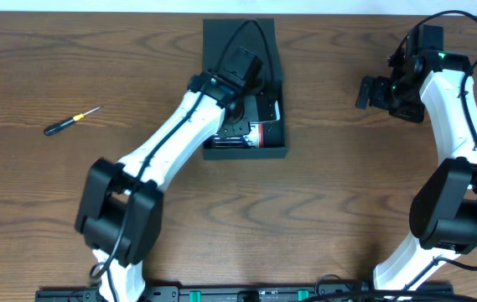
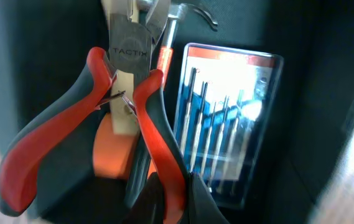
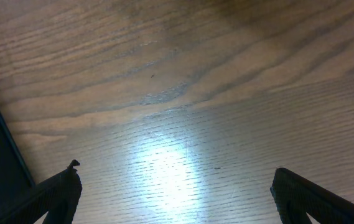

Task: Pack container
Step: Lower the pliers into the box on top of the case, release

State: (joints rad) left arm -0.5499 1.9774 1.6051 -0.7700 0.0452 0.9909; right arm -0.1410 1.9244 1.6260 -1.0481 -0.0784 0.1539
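Layout. The container (image 1: 246, 153) sits at the far centre of the table (image 1: 347, 218), its lid flap behind it. Inside are my left gripper (image 1: 240, 88), the pliers (image 2: 130, 56) between its fingers, a screwdriver case (image 2: 226, 124) just beside them and a hammer (image 2: 189, 12) beyond. A loose screwdriver (image 1: 70, 122) lies well left of the container. My right gripper (image 1: 381, 92), fingers apart, hangs well right of it.

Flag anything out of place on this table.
One thing: a small black-and-yellow screwdriver lies alone on the wooden table at far left, well apart from the dark square cardboard container that holds the other tools. The left end effector grips red-and-black pliers over it.
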